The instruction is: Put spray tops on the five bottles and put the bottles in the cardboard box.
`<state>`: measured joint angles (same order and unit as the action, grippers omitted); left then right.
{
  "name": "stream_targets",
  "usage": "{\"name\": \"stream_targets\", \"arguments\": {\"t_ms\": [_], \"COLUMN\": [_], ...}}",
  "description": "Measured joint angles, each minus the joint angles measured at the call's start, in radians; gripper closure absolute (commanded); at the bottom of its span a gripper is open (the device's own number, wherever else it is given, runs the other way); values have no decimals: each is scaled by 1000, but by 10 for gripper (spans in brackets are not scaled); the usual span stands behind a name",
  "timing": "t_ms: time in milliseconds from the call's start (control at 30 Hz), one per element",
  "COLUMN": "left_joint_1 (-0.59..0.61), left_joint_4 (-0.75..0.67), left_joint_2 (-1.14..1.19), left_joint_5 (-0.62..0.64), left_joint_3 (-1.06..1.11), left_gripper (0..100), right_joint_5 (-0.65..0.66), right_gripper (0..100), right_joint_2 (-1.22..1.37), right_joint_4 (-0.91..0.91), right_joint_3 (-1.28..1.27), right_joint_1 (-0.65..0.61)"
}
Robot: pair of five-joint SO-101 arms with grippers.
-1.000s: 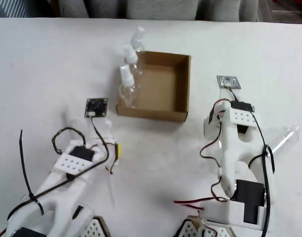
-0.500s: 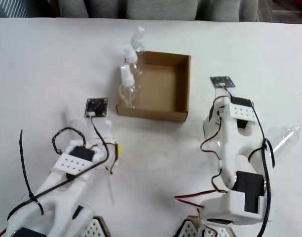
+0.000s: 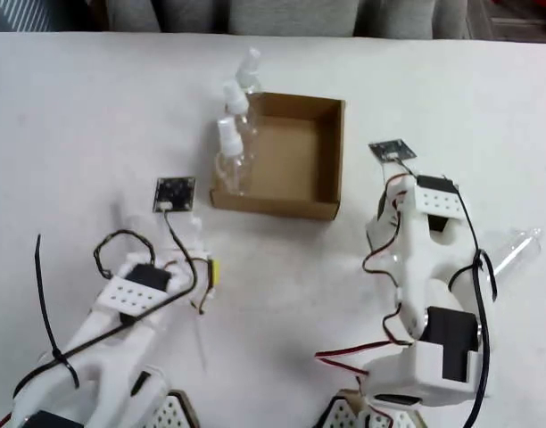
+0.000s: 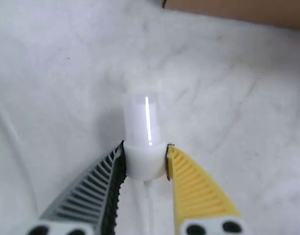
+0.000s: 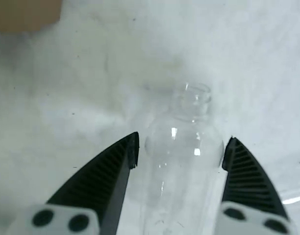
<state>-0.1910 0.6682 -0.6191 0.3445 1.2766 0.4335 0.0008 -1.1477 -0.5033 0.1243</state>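
My left gripper (image 4: 144, 152) is shut on the white collar of a spray top (image 4: 142, 128), just above the white table; in the high view it sits at the lower left (image 3: 200, 260). My right gripper (image 5: 182, 145) is open, its black fingers (image 5: 121, 157) on either side of a clear uncapped bottle (image 5: 185, 139). Three bottles with spray tops (image 3: 231, 147) stand in a row inside the left wall of the cardboard box (image 3: 330, 159). A further clear bottle without a top (image 3: 516, 245) lies at the right, beside the right arm.
The box is open at the top, with three bottles inside. Its corner shows in the right wrist view (image 5: 22, 12) and its edge in the left wrist view (image 4: 238, 12). Bare white table (image 3: 95, 116) stretches to the left of the box and between the arms.
The right arm's wrist has shifted slightly left. The left arm and the spray top it holds have not moved.
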Motion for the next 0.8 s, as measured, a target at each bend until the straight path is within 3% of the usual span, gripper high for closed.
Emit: {"name": "stream_targets", "arguments": {"t_ms": [100, 300, 800], "left_joint_1": [0, 0, 0], "left_joint_4": [0, 0, 0], "left_joint_2": [0, 0, 0], "left_joint_5": [0, 0, 0], "left_joint_3": [0, 0, 0], "left_gripper": [979, 979, 979], "right_joint_5": [0, 3, -60], "right_gripper": [754, 893, 935], "right_joint_2": [0, 17, 83], "right_joint_4": [8, 17, 8], "right_joint_3": [-2, 2, 83], "right_joint_1": [0, 2, 34]}}
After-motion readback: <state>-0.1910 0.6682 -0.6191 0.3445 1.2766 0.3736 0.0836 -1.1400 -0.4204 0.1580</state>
